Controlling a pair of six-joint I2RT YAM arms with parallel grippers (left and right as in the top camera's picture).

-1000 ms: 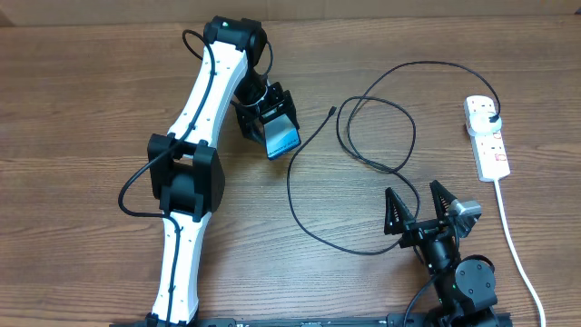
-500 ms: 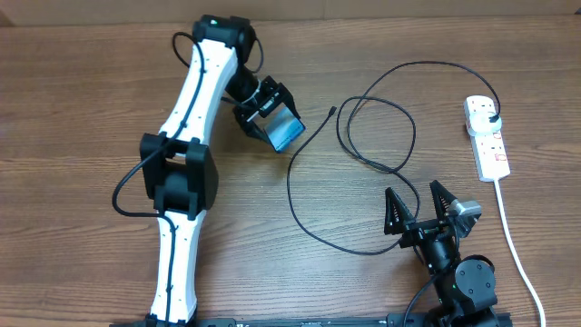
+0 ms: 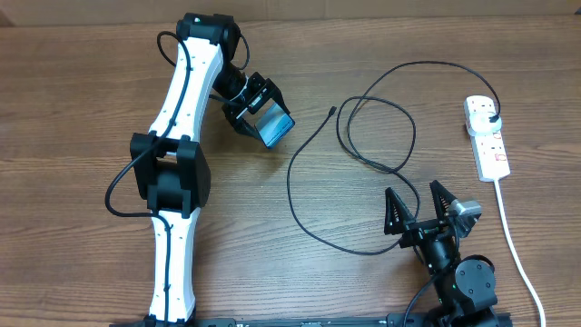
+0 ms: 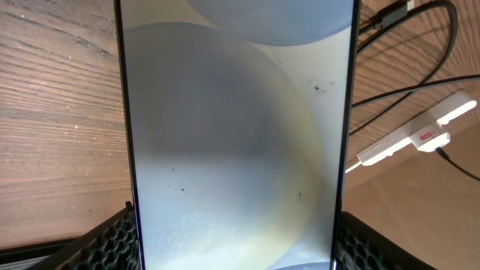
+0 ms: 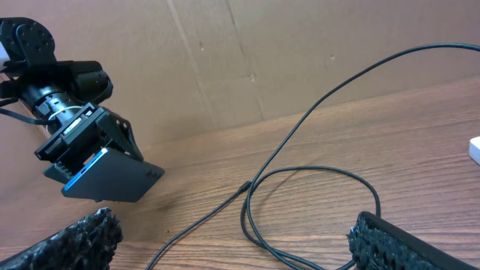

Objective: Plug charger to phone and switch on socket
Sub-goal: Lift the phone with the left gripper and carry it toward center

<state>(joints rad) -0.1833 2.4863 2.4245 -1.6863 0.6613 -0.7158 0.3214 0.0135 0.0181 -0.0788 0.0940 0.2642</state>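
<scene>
Open counter (image 3: 73, 109): far left and lower centre of frame.
Obstacles: white arm (image 3: 177, 118) running down left-centre; phone (image 3: 275, 132) held aloft at upper centre; charger cable (image 3: 290, 182) looping across centre-right; socket (image 3: 487, 141) and white cord (image 3: 500, 200) along right edge.

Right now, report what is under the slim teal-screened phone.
Brown wooden table shows beneath the phone, held aloft by the left claw. From overhead the phone covers that patch.

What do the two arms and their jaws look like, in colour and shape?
The left arm has long white links, boxy black joints and a thin black cable looping alongside. The right arm shows black, with a small silver part at the wrist. Both have black jaws with a textured inner face.
</scene>
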